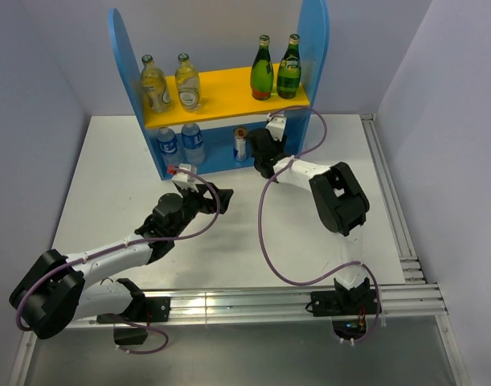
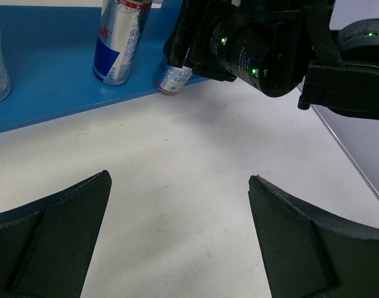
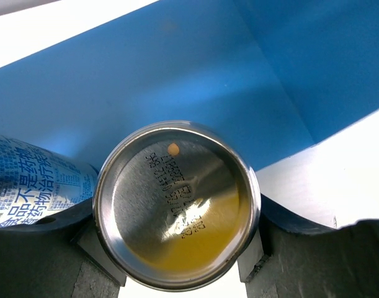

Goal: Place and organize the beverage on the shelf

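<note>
The shelf (image 1: 221, 92) stands at the far side of the white table (image 1: 108, 177). The right gripper (image 1: 261, 157) reaches into the lower level at its right end. Its two fingers (image 3: 46, 248) are clamped on either side of a tilted can (image 3: 177, 205), whose shiny concave bottom faces the wrist camera. In the left wrist view, the tilted can (image 2: 173, 79) leans with its lower rim at the near edge of the blue base (image 2: 46, 74). It sits just right of an upright Red Bull can (image 2: 120, 40). Two water bottles (image 1: 181, 145) stand further left on the base. On the yellow upper board there are two clear bottles (image 1: 171, 83) at the left and two green glass bottles (image 1: 276, 67) at the right. The left gripper (image 1: 193, 183) hangs over the table near the shelf front, with its jaws spread wide and nothing between them.
</note>
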Controlling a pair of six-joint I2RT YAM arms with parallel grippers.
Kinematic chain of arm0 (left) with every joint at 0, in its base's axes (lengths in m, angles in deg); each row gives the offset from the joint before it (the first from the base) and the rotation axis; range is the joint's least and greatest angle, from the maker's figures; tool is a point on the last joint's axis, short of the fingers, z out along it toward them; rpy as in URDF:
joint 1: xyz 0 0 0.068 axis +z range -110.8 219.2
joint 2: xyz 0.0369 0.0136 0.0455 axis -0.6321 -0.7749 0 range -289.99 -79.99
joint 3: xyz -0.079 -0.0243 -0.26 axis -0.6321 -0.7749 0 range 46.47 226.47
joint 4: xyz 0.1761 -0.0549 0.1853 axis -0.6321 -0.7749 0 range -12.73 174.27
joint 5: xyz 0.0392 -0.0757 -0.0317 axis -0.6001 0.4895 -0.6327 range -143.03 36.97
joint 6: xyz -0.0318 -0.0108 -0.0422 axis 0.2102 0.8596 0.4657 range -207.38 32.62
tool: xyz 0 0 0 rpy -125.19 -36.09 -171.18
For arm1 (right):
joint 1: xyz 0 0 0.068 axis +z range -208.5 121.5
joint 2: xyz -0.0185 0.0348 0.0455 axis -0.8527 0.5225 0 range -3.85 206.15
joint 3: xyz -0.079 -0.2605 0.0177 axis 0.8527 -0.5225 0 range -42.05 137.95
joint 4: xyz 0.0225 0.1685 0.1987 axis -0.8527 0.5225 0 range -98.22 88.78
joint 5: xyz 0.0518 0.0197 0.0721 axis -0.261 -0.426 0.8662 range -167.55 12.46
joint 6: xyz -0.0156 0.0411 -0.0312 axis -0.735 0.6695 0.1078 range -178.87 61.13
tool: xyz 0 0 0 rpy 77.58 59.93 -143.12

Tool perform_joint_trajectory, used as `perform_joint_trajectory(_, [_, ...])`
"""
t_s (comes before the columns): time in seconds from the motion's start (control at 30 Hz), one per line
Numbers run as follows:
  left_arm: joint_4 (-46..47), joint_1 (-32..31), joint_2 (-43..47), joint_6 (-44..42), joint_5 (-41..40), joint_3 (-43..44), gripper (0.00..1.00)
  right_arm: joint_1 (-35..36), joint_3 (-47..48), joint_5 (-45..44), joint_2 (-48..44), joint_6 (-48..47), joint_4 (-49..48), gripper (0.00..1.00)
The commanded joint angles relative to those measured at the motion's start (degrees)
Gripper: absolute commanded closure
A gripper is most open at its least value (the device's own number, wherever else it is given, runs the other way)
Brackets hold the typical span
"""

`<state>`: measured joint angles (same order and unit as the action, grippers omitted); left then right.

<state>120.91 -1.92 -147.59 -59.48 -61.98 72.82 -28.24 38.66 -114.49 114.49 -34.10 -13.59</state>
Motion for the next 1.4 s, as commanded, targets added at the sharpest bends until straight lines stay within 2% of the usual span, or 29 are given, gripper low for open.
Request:
perform_joint_trajectory(0.0, [1.9, -0.3, 0.2, -0.7, -0.6, 0.2, 0.01, -0.4, -1.1, -3.1, -5.1, 1.5, -8.2, 1.00])
perform_joint_trajectory(0.27, [1.7, -0.4, 0.2, -0.9, -0.7, 0.5, 0.01, -0.5, 4.1, -4.8, -1.8, 2.8, -10.1, 1.00])
perform_joint_trajectory(0.5, [1.1, -0.4, 0.9, -1.1, -1.2, 0.4, 0.01, -0.5, 10.3, -4.4, 2.8, 3.2, -7.1, 1.00])
perform_joint_trajectory(0.53, [1.1, -0.4, 1.0, -1.2, -1.2, 0.4, 0.01, -0.5, 12.0, -4.3, 3.2, 3.3, -6.1, 0.95])
perform_joint_trajectory(0.57, [1.0, -0.4, 1.1, -1.3, -1.2, 0.4, 0.01, -0.6, 12.5, -4.0, 3.6, 3.6, -4.9, 0.63])
perform_joint_trajectory(0.67, [1.0, -0.4, 1.2, -1.3, -1.2, 0.4, 0.01, -0.7, 13.0, -3.2, 4.3, 4.2, -3.8, 0.01])
perform_joint_trajectory(1.0, [1.1, -0.4, 1.3, -1.0, -0.7, 0.2, 0.01, -0.7, 8.6, -3.0, 1.2, 4.0, -5.5, 0.00])
perform_joint_trajectory(1.17, [1.1, -0.4, 1.3, -1.1, -0.7, 0.4, 0.01, -0.7, 2.3, -1.8, -2.6, 4.1, -7.7, 0.00])
perform_joint_trajectory(1.37, [1.1, -0.4, 1.5, -1.0, -0.9, 0.4, 0.01, -0.6, -7.0, 6.3, -8.7, -1.7, -15.1, 0.00])
